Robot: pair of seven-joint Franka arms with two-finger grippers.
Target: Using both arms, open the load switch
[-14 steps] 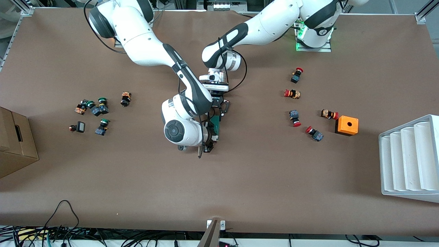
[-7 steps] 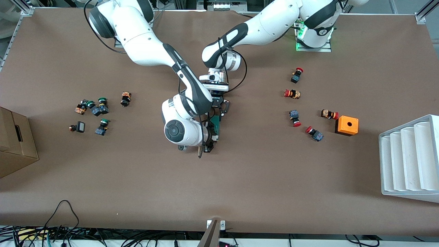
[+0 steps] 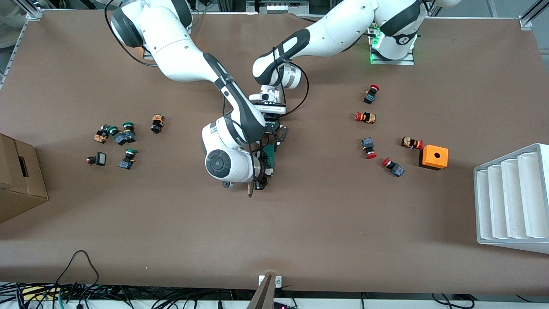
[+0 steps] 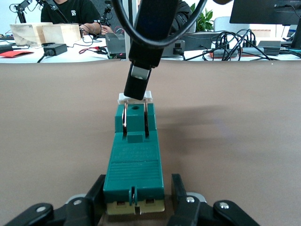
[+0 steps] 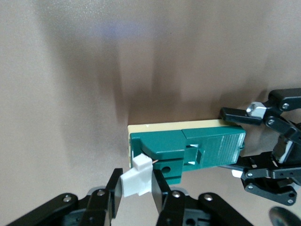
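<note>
The load switch (image 3: 270, 155) is a narrow dark-green block lying mid-table, with a white piece (image 5: 136, 181) at its end nearer the front camera. My left gripper (image 3: 274, 136) is shut on the switch body's other end, and its fingers (image 4: 96, 197) press both sides of the green block (image 4: 134, 160). My right gripper (image 3: 262, 174) is shut on the white piece, which its fingers (image 5: 159, 188) pinch between them. That white piece (image 4: 135, 97) sits slightly tilted off the green body (image 5: 188, 150). The left gripper (image 5: 263, 141) also shows at the switch's other end in the right wrist view.
Several red-capped push buttons (image 3: 371, 93) and an orange box (image 3: 433, 157) lie toward the left arm's end, beside a white ribbed tray (image 3: 510, 197). Green-capped buttons (image 3: 124, 133) and a cardboard box (image 3: 19, 180) sit toward the right arm's end.
The right arm's wrist has barely moved. The switch and the left gripper have stayed in place.
</note>
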